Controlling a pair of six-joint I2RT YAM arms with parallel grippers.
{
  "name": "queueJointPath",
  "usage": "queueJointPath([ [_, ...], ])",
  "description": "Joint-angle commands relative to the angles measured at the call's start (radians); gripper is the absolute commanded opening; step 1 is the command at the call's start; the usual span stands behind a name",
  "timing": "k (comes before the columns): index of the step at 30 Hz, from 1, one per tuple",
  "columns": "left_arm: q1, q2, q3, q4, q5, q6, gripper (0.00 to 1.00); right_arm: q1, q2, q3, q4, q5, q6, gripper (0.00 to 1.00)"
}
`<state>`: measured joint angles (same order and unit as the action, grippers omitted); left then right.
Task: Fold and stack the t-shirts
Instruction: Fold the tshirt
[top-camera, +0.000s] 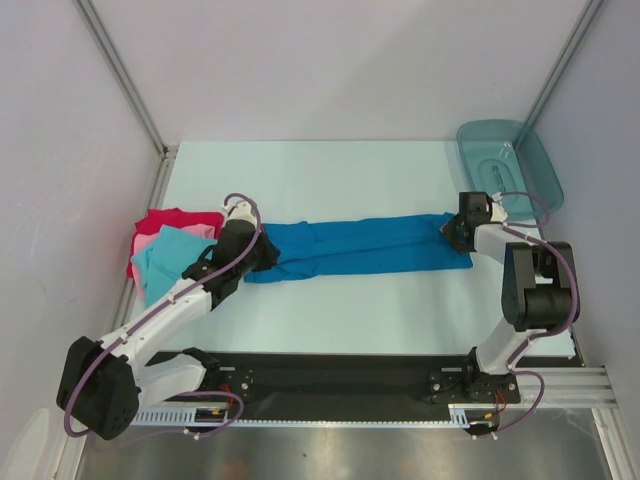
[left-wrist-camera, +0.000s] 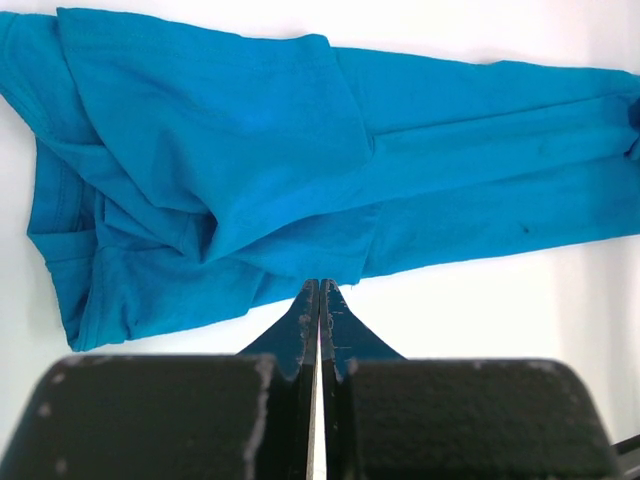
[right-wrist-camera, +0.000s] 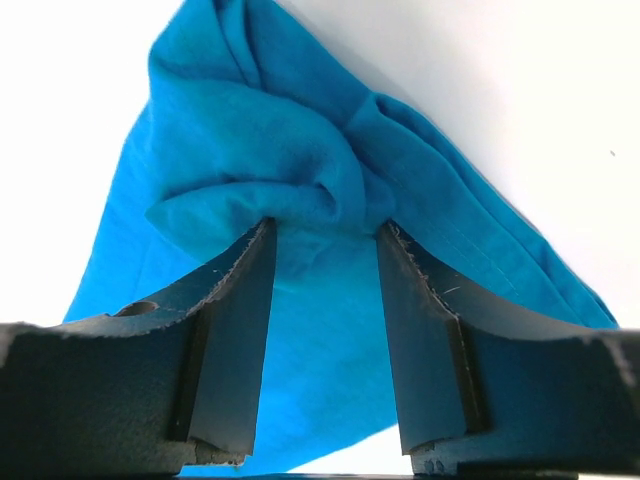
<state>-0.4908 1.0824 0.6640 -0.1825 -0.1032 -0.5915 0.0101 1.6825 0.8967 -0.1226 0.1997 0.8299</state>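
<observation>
The medium blue t-shirt (top-camera: 360, 250) lies across the table as a long, narrow, folded strip. My left gripper (top-camera: 264, 257) is at the strip's left end. In the left wrist view it (left-wrist-camera: 320, 285) is shut, with its tips in the air above the near edge of the blue cloth (left-wrist-camera: 250, 130); I see no cloth between the fingers. My right gripper (top-camera: 452, 232) is at the strip's right end. It (right-wrist-camera: 325, 225) is open, with a bunched fold of blue cloth (right-wrist-camera: 250, 130) between the fingers. The red (top-camera: 165, 218), pink (top-camera: 150, 243) and light turquoise (top-camera: 170, 262) t-shirts lie in a pile at the left.
A teal translucent plastic tray (top-camera: 510, 165) sits at the back right corner, just behind the right arm. Grey walls with metal posts enclose the table on the left, back and right. The black base rail (top-camera: 340, 380) runs along the near edge.
</observation>
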Motion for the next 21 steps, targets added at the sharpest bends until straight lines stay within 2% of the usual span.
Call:
queueJointPath([
  [1,-0.008,-0.026,0.022,0.008,-0.018,0.027,0.00,0.007,0.022,0.057,0.032,0.009,0.000,0.49],
  [21,-0.008,0.005,0.036,0.020,-0.018,0.029,0.01,0.014,0.055,0.156,-0.054,0.012,-0.012,0.48],
])
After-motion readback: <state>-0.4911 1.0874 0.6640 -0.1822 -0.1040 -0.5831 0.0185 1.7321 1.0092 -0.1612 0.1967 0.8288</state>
